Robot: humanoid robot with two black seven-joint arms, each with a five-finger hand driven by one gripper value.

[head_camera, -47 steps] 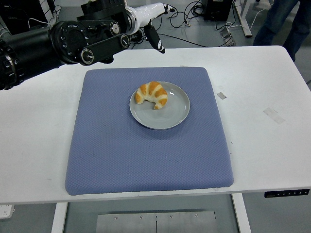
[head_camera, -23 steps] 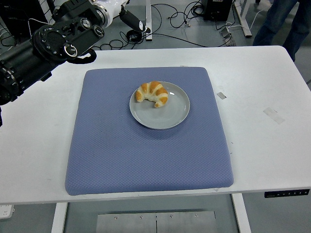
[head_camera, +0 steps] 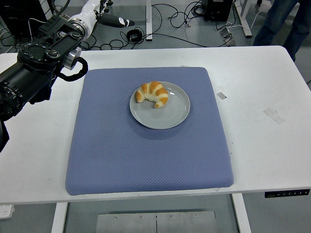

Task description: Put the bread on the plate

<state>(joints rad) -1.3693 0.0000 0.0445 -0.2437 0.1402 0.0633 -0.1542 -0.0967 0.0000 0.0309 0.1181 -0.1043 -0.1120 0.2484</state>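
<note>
**Operator A:** Head view showed the bread, a croissant, resting on the grey plate, in the plate's 11 o'clock portion. The plate sat on the blue mat, slightly toward 12 o'clock of the mat's centre. We judged the placing step complete.

**Operator B:** Confirmed. We located the left hand at the 11 o'clock corner of the frame, beyond the far edge of the white table and well apart from the plate. It held nothing. Its white-and-black fingers pointed toward 3 o'clock; we could not tell whether they were spread or together.

**Operator A:** And the right arm?

**Operator B:** Not visible. We noted only a person's legs at 1 o'clock, behind the table.

**Operator A:** Step in hand, then?

**Operator B:** We judged it to be the retreat after release. The next move called for bringing the left arm to a rest position clear of the mat, without touching plate or bread.
</note>
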